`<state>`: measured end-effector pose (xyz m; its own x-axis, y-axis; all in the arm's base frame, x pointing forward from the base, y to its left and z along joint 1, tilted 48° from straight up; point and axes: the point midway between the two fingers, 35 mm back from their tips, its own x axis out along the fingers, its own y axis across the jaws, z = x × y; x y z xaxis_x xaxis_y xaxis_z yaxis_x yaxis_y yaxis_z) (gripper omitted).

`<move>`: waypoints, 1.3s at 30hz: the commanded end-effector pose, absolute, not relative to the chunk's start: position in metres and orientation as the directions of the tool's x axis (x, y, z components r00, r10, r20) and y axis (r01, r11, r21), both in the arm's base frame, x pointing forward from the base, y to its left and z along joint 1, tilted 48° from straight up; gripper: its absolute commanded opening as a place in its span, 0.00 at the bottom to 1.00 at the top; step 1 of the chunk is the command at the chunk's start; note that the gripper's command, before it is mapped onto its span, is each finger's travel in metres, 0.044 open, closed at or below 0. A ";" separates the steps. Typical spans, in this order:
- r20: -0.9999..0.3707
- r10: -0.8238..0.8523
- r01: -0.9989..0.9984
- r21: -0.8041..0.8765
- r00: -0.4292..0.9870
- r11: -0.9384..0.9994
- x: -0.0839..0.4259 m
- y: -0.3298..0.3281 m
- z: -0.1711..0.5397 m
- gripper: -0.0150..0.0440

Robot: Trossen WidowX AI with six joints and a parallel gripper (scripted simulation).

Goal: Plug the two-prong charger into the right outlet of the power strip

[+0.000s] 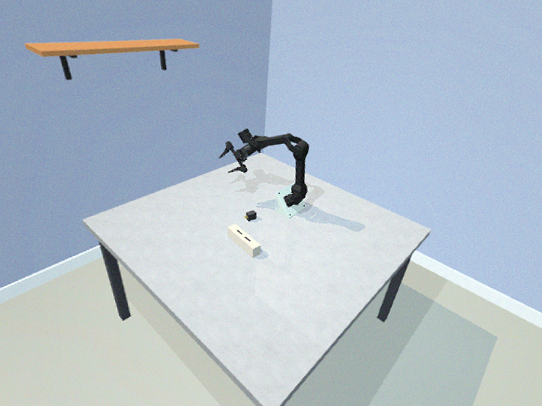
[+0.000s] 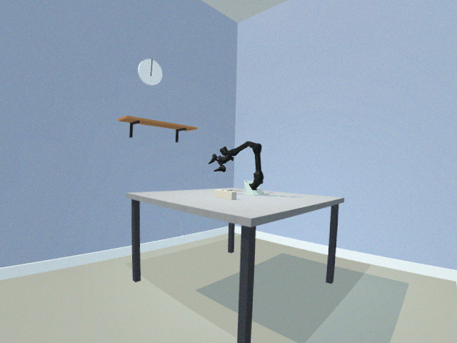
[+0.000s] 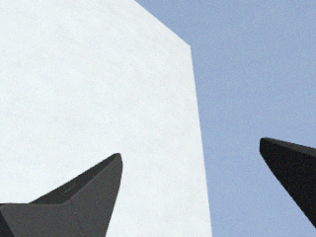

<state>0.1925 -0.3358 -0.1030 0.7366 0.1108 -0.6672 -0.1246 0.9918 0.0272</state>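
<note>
The small black charger (image 1: 251, 215) lies on the table between the power strip and the arm's base, with a yellowish bit showing on its left side. The cream power strip (image 1: 253, 247) (image 2: 222, 194) lies on the table with two dark outlets on its top. My gripper (image 1: 224, 164) (image 2: 211, 166) (image 3: 190, 152) is wide open and empty, high above the far part of the table, away from the charger and the strip. Neither the charger nor the strip shows in the wrist view. The charger cannot be made out clearly in the exterior view.
The grey table (image 1: 176, 266) (image 2: 177, 201) carries the arm's pale base plate (image 1: 285, 207) (image 2: 250, 190). Its bright surface and a corner seem to show in the wrist view. An orange shelf (image 1: 114, 46) (image 2: 158, 123) and a round clock (image 2: 149, 71) are on the wall.
</note>
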 end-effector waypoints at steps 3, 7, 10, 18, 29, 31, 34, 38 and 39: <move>-0.699 0.224 -0.134 0.182 0.679 0.974 0.210 -0.304 -0.103 1.00; -0.713 0.291 -0.134 0.270 0.637 0.954 0.219 -0.285 -0.102 1.00; -0.722 0.340 -0.130 0.332 0.603 0.934 0.225 -0.270 -0.100 1.00; -0.736 0.462 -0.102 0.479 0.494 0.872 0.235 -0.230 -0.095 1.00; -0.735 0.600 -0.024 0.626 0.316 0.779 0.240 -0.175 -0.082 1.00; -0.732 0.621 -0.005 0.646 0.281 0.763 0.240 -0.166 -0.079 1.00; -0.725 0.650 0.025 0.672 0.226 0.741 0.239 -0.152 -0.074 1.00; -0.714 0.684 0.070 0.697 0.150 0.713 0.236 -0.133 -0.067 1.00; -0.711 0.691 0.081 0.702 0.130 0.707 0.235 -0.129 -0.065 1.00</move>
